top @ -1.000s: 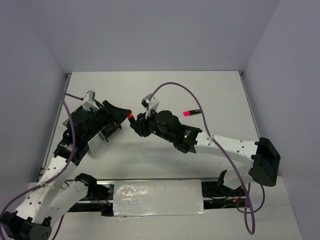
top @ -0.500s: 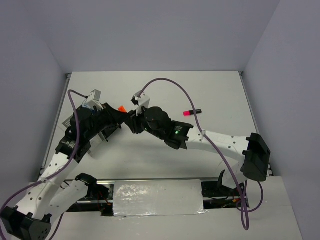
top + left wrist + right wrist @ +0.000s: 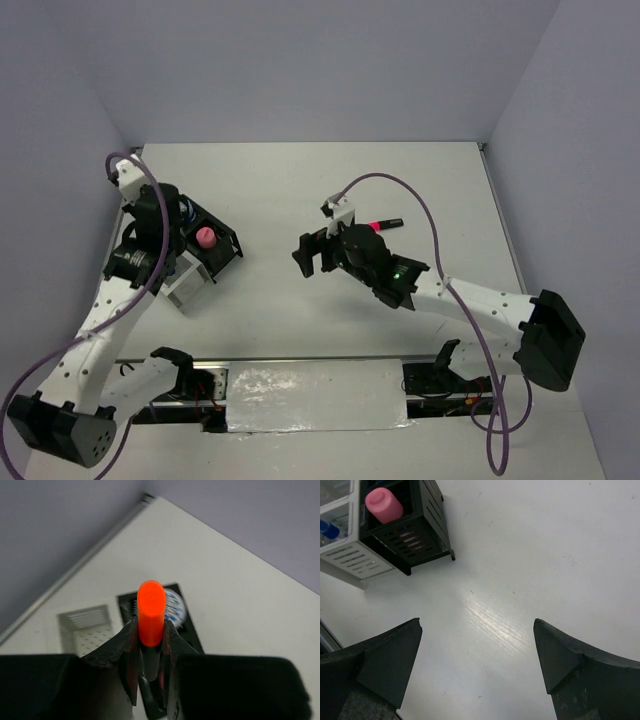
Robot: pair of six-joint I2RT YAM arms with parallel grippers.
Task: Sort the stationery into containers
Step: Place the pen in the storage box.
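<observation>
My left gripper (image 3: 150,624) is shut on a black marker with an orange cap (image 3: 151,611), which points up out of the jaws. It hangs above the containers (image 3: 218,250), right over a black compartment holding a blue-white roll (image 3: 174,606). The pink cylinder (image 3: 204,237) stands in the other black compartment. In the white-grey box (image 3: 355,560) there is a blue-capped marker (image 3: 327,529). My right gripper (image 3: 312,255) is open and empty over bare table, right of the containers (image 3: 422,537). A pink-capped marker (image 3: 384,223) lies on the table behind it.
The containers sit near the table's left edge (image 3: 125,215), close to the left wall. The right arm's purple cable (image 3: 400,190) arches over the pink-capped marker.
The orange-capped marker has passed from my right gripper to my left, which shut on it and swung back over the containers. The right gripper opened wide and drew away to the right.
</observation>
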